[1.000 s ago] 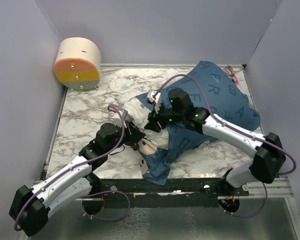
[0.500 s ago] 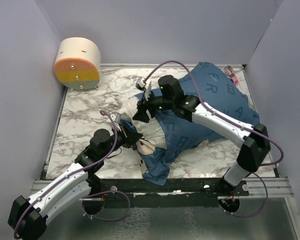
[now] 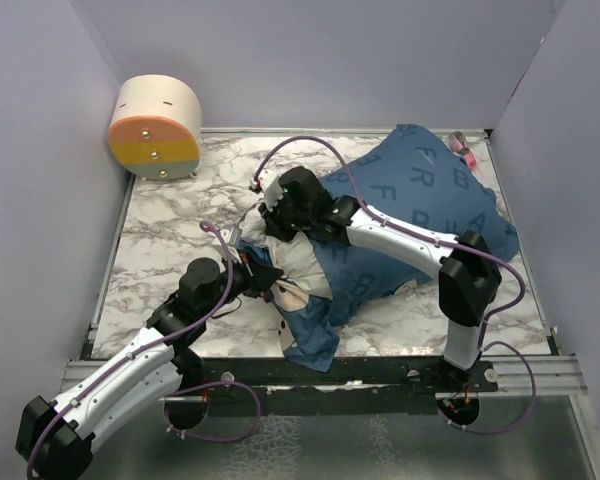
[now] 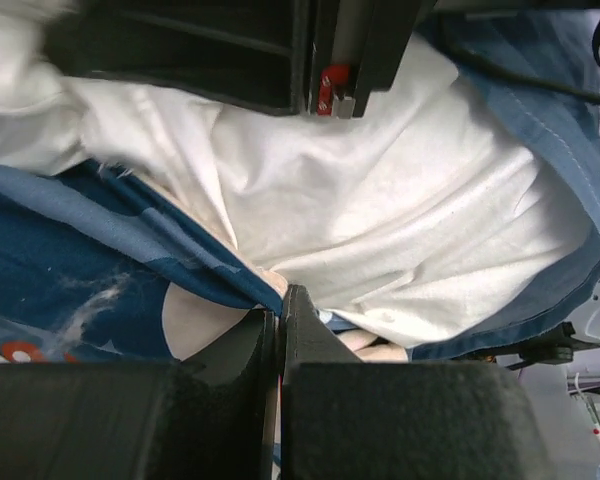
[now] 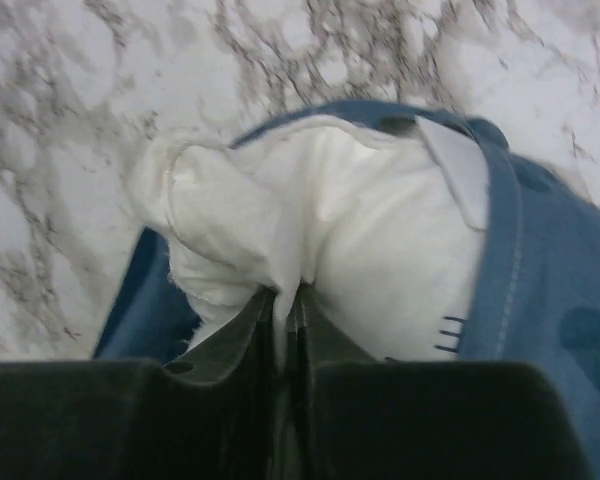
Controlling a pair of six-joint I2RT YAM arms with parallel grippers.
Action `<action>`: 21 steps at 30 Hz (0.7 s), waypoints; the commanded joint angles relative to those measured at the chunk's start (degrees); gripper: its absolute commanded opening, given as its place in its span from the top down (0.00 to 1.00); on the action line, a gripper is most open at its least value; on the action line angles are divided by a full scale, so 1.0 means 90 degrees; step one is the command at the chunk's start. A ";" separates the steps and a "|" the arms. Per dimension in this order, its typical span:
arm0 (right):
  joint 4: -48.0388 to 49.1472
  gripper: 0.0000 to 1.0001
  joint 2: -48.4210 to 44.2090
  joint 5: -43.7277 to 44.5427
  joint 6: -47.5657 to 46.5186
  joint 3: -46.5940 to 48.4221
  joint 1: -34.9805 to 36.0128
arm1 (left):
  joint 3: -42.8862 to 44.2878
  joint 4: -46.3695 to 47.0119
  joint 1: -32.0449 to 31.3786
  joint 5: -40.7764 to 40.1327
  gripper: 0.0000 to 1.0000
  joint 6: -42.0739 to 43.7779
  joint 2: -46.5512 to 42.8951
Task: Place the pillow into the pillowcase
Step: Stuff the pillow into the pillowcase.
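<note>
The blue pillowcase [image 3: 430, 200] with darker blue letters lies across the table's right half, with most of the pillow inside it. The white pillow [image 3: 292, 262] bulges out of the case's open left end. My left gripper [image 3: 270, 278] is shut on the blue hem of the pillowcase [image 4: 100, 250], at the near side of the opening; in the left wrist view its jaws [image 4: 280, 315] pinch that edge under the pillow [image 4: 380, 200]. My right gripper [image 3: 268, 228] is shut on a fold of the pillow [image 5: 380, 230] at its exposed end, and the fabric is squeezed between its jaws [image 5: 288, 295]. The pillowcase [image 5: 540, 250] rims the pillow.
A round beige and orange drum [image 3: 155, 128] stands at the back left corner. A small pink object [image 3: 465, 152] lies at the back right behind the pillowcase. Grey walls close in three sides of the marble table [image 3: 170, 230].
My right gripper has moved left from over the pillowcase to the pillow's exposed end and shut on its fabric. The left gripper shifted slightly left, still holding the hem.
</note>
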 commanded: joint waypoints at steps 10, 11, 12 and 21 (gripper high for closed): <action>-0.0736 0.98 -0.0558 0.0841 -0.0137 -0.2948 -0.0572 | 0.2530 -0.1741 0.0466 -0.1229 1.00 0.1700 0.0793; -0.0695 0.98 -0.0464 0.0702 -0.0148 -0.2961 -0.0573 | 0.2699 -0.1698 0.0492 -0.1184 1.00 0.1797 0.0918; -0.0644 0.98 -0.0375 0.0536 -0.0176 -0.2950 -0.0572 | 0.2919 -0.1651 0.0526 -0.1099 1.00 0.1888 0.1045; -0.0438 0.97 0.0650 -0.1668 -0.0318 -0.1536 -0.0572 | 0.3747 -0.0924 0.0597 0.0303 1.00 0.2573 0.2032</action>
